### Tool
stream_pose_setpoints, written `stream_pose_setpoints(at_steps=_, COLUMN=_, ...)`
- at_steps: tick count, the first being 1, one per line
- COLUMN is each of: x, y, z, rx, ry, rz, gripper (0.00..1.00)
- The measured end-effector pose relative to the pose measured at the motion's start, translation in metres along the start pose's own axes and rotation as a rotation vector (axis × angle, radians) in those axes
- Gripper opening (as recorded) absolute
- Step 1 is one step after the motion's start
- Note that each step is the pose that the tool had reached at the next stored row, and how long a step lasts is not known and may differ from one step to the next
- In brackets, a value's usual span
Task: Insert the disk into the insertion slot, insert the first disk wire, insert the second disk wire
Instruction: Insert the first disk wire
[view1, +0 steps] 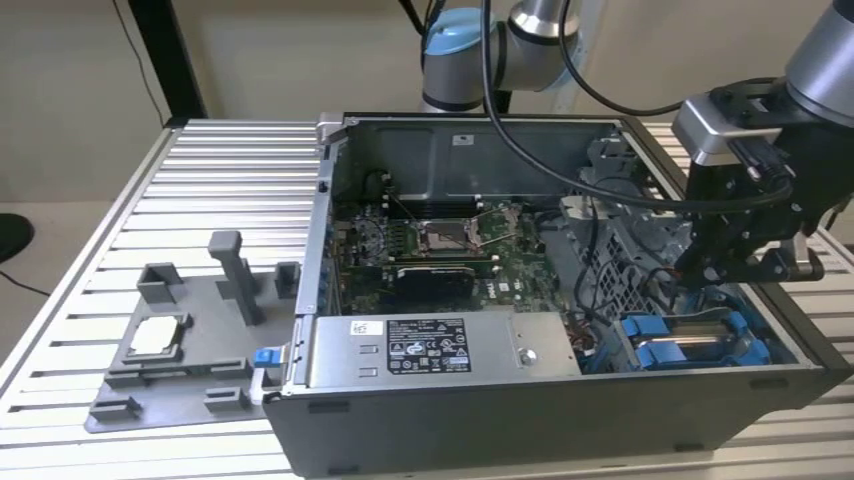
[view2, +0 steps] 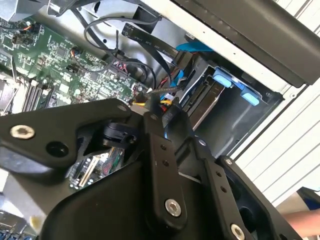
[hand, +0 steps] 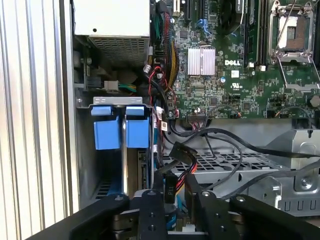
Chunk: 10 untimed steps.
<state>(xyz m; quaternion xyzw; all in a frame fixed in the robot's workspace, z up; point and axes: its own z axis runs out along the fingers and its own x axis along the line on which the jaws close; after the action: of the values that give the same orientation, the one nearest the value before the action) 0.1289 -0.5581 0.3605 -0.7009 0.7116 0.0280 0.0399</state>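
Note:
The disk (hand: 123, 165) sits in the insertion slot (hand: 84, 150) at the case's front corner on the exterior view's right. Its blue carrier tabs (view1: 663, 340) (view2: 223, 78) stick out of the bay. My gripper (view1: 714, 280) hangs just above that bay, inside the open case. In both wrist views its black fingers (hand: 150, 212) are shut on a black wire connector (hand: 171, 189) (view2: 170, 114) with red and yellow leads. The connector is close to the disk's end; whether it touches the disk is hidden. A second black connector (hand: 180, 150) on a flat cable hangs loose just beyond.
A grey power-supply box (view1: 427, 345) lies along the case front, with the motherboard (view1: 427, 240) behind it. Loose black cables (hand: 225, 137) cross a perforated metal cage (hand: 240, 165) beside the bay. A grey fixture tray (view1: 174, 340) stands on the slatted table at the exterior view's left.

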Motion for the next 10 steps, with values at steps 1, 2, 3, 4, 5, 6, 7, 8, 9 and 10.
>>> stream_pose_setpoints(at_steps=1, x=0.0000, y=0.0000, z=0.0000, rx=0.0001, ry=0.0000, rz=0.000, gripper=0.00)
stream_pose_setpoints(at_steps=2, x=0.0000, y=0.0000, z=0.0000, rx=0.0001, ry=0.0000, rz=0.000, gripper=0.00)
stream_pose_setpoints(at_steps=3, x=0.0000, y=0.0000, z=0.0000, rx=0.0000, ry=0.0000, rz=0.000, gripper=0.00)
stream_pose_setpoints(at_steps=4, x=0.0000, y=0.0000, z=0.0001, rx=0.0000, ry=0.0000, rz=0.000, gripper=0.00)
stream_pose_setpoints(at_steps=5, x=0.0000, y=0.0000, z=0.0001, rx=0.0001, ry=-0.0001, rz=0.000, gripper=0.00)
stream_pose_setpoints(at_steps=6, x=0.0000, y=0.0000, z=0.0001, rx=0.0000, ry=0.0000, rz=0.000, gripper=0.00)
stream_pose_setpoints(at_steps=7, x=0.0000, y=0.0000, z=0.0001, rx=0.0000, ry=-0.0001, rz=0.000, gripper=0.00)
stream_pose_setpoints(at_steps=8, x=0.0000, y=0.0000, z=0.0001, rx=0.0000, ry=0.0000, rz=0.000, gripper=0.00)
stream_pose_setpoints(at_steps=9, x=0.0000, y=0.0000, z=0.0001, rx=0.0000, ry=0.0000, rz=0.000, gripper=0.00)
stream_pose_setpoints(at_steps=10, x=0.0000, y=0.0000, z=0.0001, rx=0.0000, ry=0.0000, rz=0.000, gripper=0.00)
